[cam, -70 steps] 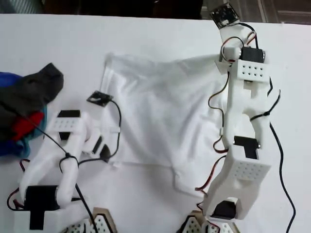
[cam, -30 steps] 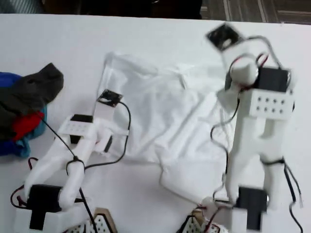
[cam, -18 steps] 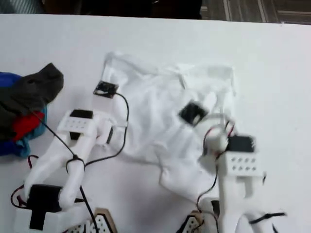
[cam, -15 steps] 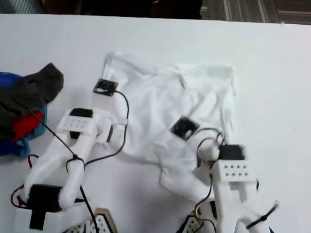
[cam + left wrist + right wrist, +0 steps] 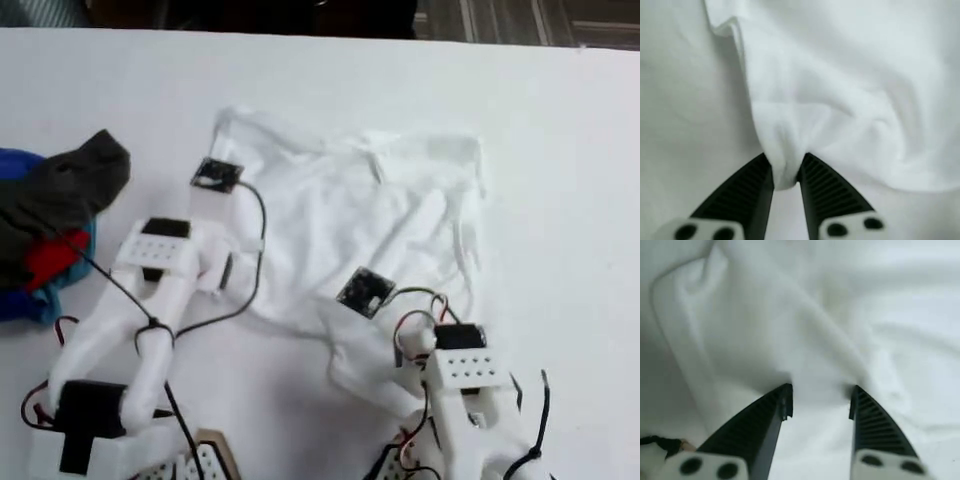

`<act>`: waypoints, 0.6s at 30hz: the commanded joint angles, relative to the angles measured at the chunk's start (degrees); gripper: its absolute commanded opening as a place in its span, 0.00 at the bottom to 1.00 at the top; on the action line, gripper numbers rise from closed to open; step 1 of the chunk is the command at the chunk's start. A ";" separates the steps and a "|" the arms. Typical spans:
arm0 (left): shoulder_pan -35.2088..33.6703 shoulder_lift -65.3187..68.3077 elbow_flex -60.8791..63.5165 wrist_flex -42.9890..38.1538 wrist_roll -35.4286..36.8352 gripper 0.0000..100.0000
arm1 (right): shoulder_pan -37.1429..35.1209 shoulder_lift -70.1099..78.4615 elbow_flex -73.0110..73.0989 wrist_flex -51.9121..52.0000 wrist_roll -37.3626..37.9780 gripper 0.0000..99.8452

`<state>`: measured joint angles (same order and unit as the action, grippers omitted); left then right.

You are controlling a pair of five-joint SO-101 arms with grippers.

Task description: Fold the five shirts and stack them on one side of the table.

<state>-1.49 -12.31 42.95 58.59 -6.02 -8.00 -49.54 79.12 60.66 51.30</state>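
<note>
Shirt (image 5: 370,215): plain white. Table (image 5: 560,130): white. Heap of clothes (image 5: 55,225): dark grey piece on top, red and blue beneath. Left arm (image 5: 150,290) and right arm (image 5: 465,380): white shells, black motor blocks, black and red wires. Left gripper (image 5: 786,172) and right gripper (image 5: 820,402): black ribbed fingers (image 5: 747,192) on white mounts with dark screw holes.

Shirt (image 5: 340,220) centred on table (image 5: 560,120), clothes pile (image 5: 50,215) left
</note>
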 commanded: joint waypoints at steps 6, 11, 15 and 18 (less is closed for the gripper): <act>0.35 -1.58 -11.65 9.49 0.62 0.03 | -0.13 20.09 -9.67 -2.42 0.62 0.16; 0.35 -1.49 -11.74 9.67 0.62 0.03 | 0.66 36.26 -22.33 -2.51 0.09 0.03; 0.35 -1.49 -11.74 9.49 0.62 0.03 | 5.05 44.26 -33.23 -2.86 0.09 0.02; 0.35 -1.49 -11.82 9.14 0.62 0.03 | 8.40 49.54 -43.34 -2.68 0.09 0.02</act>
<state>-1.41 -12.31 33.45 67.91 -6.02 -2.99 -4.62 46.07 58.90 51.56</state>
